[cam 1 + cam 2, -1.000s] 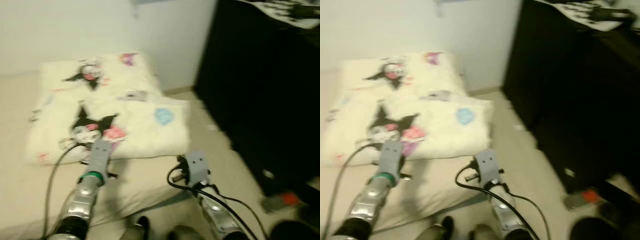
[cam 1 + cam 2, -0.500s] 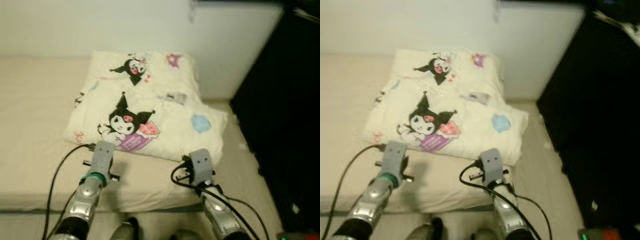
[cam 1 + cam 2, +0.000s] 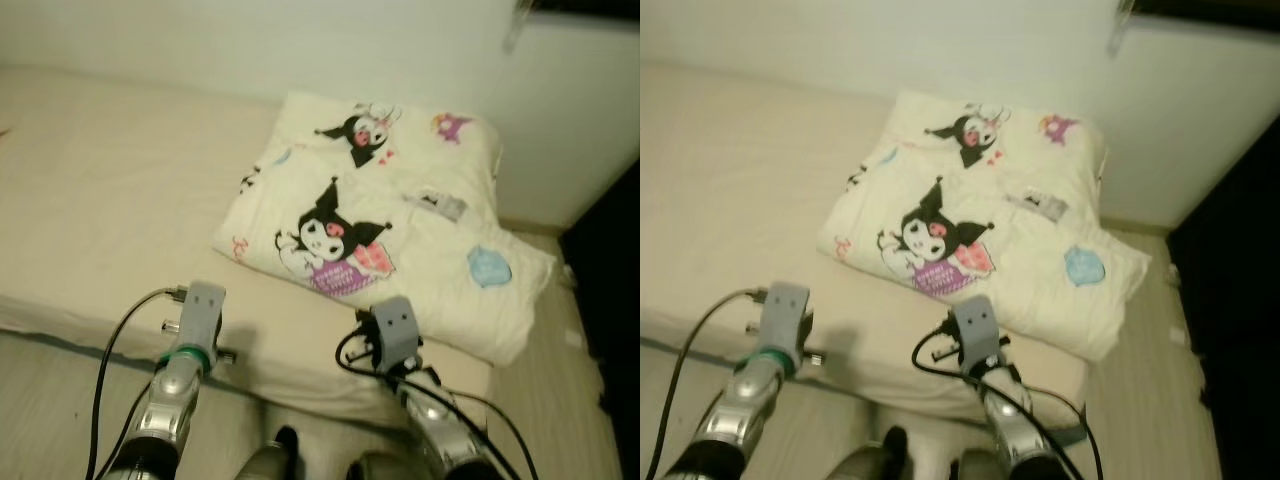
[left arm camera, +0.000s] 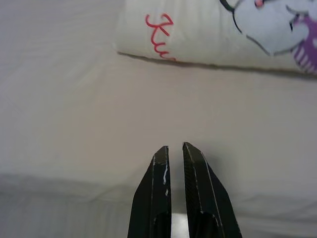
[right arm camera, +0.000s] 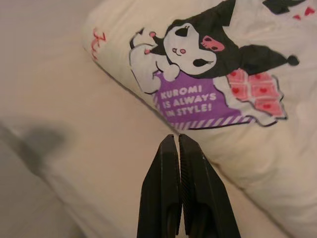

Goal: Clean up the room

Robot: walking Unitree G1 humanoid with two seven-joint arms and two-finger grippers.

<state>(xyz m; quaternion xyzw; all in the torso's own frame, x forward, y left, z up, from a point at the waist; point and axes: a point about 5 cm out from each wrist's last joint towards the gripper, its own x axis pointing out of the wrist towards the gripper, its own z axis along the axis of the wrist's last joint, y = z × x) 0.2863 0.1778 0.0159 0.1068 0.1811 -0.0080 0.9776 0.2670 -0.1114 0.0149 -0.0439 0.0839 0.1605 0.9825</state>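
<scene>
Bedding, a folded cream comforter [image 3: 400, 235] printed with cartoon figures, lies on the far right part of a beige mattress [image 3: 110, 210]. Right wrist view resolves the print's lettering; head views do not. Left tool [image 4: 173, 148] hovers over bare mattress near the comforter's edge, fingers almost together. Right tool [image 5: 176, 141] hangs above the comforter's near edge, fingers pressed together, empty. Dark furniture [image 3: 1240, 260] stands right.

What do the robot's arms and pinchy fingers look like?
Both arms are shiny silver with grey box-shaped wrists and looping black cables. The left arm wears a green ring. Each gripper, left and right, has two long, black, pointed fingers.
</scene>
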